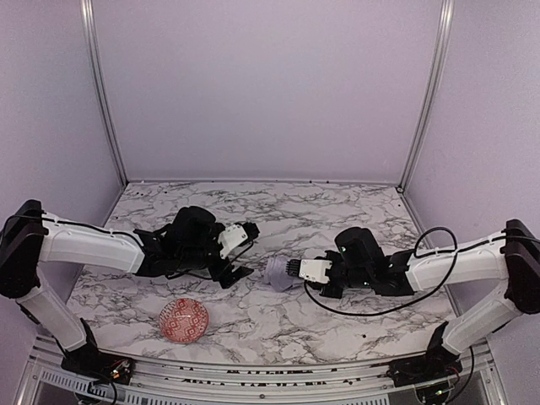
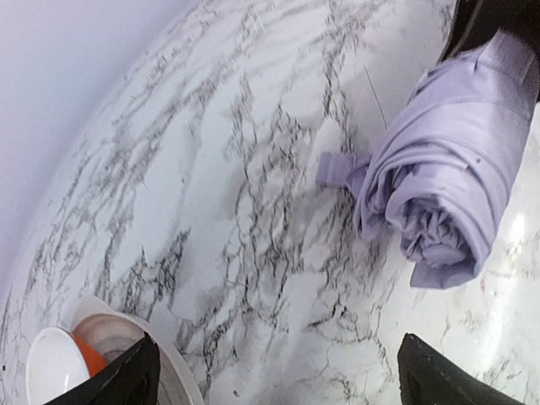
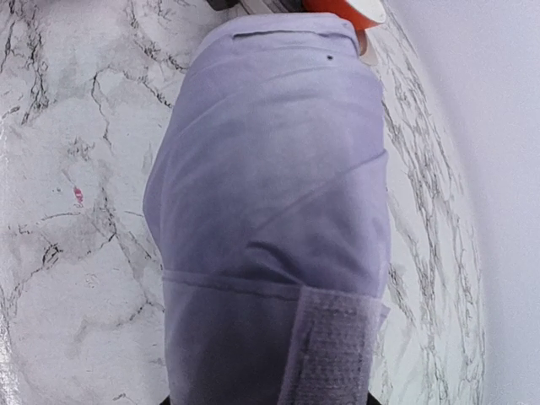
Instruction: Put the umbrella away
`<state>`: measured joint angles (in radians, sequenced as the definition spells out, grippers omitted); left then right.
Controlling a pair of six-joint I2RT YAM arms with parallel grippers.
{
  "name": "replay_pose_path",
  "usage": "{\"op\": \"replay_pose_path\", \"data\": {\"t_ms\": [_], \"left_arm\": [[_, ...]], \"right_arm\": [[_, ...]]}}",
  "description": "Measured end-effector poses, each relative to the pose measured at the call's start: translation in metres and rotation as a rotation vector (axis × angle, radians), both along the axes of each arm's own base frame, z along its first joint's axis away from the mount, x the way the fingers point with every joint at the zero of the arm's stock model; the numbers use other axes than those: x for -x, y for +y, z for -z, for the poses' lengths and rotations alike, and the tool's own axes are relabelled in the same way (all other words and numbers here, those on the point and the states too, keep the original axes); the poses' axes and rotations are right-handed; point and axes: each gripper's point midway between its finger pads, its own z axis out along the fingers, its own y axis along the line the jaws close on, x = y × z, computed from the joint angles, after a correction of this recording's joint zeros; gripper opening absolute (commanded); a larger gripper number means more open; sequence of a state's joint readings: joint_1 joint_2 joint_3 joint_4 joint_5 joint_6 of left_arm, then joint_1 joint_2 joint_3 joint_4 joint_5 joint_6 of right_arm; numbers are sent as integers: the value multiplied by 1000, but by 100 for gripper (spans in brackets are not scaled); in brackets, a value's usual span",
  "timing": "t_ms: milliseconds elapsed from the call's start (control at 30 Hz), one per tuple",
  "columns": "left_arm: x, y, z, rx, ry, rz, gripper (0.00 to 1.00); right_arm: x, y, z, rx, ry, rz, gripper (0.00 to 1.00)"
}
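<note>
The umbrella [image 1: 277,273] is folded into a short pale lavender roll at the middle of the marble table [image 1: 354,215]. My right gripper [image 1: 294,270] is shut on its right end. In the right wrist view the wrinkled fabric of the umbrella [image 3: 270,186] fills the frame, with its velcro strap [image 3: 333,346] lying over it near the jaws. The fingers themselves are hidden under the cloth. My left gripper [image 1: 242,251] stands wide open just left of the roll, touching nothing. In the left wrist view the umbrella [image 2: 447,186] lies ahead to the right, and only bare marble shows between the fingertips [image 2: 126,380].
A red patterned bowl [image 1: 184,321] sits near the front edge, left of centre. Another object's white rim [image 2: 110,325] shows beside my left finger, and its orange edge [image 3: 346,10] shows beyond the umbrella. Pale walls and metal posts [image 1: 103,93] close in the table.
</note>
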<state>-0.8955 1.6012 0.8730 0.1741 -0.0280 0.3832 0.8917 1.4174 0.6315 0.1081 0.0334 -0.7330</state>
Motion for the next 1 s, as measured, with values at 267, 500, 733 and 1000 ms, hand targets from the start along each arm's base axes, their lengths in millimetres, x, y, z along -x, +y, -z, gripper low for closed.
{"op": "replay_pose_path", "data": {"t_ms": [267, 500, 733, 1000], "left_arm": [[16, -18, -35, 251, -12, 73, 65], [43, -31, -66, 442, -23, 206, 86], [42, -51, -79, 533, -62, 258, 93], [29, -85, -64, 559, -29, 295, 49]], "right_arm": [[-25, -11, -68, -255, 36, 87, 0], [-29, 12, -159, -470, 21, 20, 0], [-25, 20, -191, -538, 91, 11, 0], [-17, 24, -194, -556, 150, -12, 0]]}}
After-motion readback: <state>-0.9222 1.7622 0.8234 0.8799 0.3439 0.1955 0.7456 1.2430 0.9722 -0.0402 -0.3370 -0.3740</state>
